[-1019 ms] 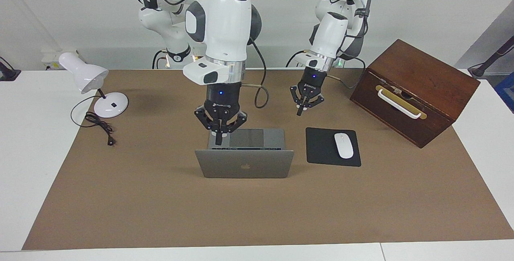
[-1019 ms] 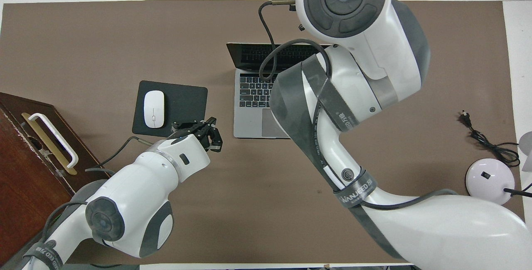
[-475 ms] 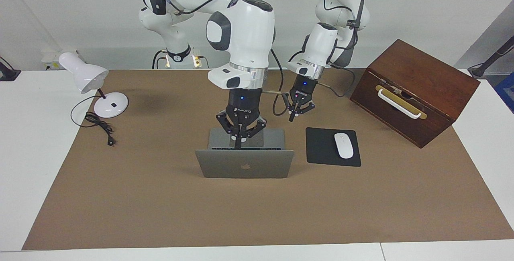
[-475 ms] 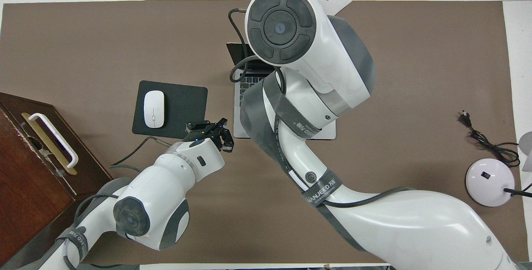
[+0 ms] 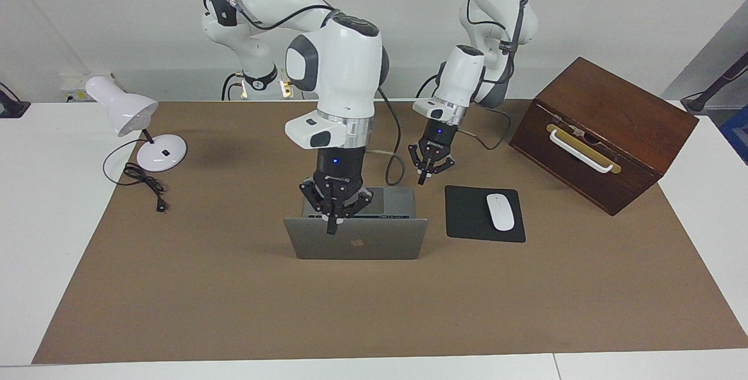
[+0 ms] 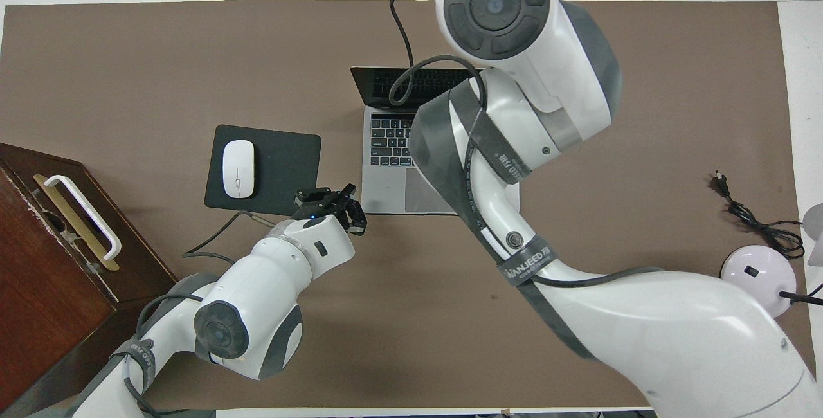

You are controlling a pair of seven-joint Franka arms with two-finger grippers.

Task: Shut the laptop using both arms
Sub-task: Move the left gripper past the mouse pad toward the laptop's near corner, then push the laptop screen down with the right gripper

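The silver-grey laptop (image 5: 374, 242) stands open in the middle of the brown mat, with its lid upright and the apple logo turned away from the robots. Its keyboard and palm rest (image 6: 384, 180) show in the overhead view. My right gripper (image 5: 332, 229) is shut, and its tips are in the air above the lid, toward the right arm's end. In the overhead view it is hidden under its own arm. My left gripper (image 5: 422, 180) is shut and empty. It hangs just off the base's near corner toward the left arm's end, and it also shows in the overhead view (image 6: 352, 212).
A black mouse pad (image 5: 464, 216) with a white mouse (image 5: 500, 211) lies beside the laptop, toward the left arm's end. A brown wooden box (image 5: 608, 128) stands past it. A white desk lamp (image 5: 125, 112) and its cable (image 5: 146, 184) sit at the right arm's end.
My right gripper has moved a little and has come lower. My left gripper has moved closer to the base's corner. The lid stands as before.
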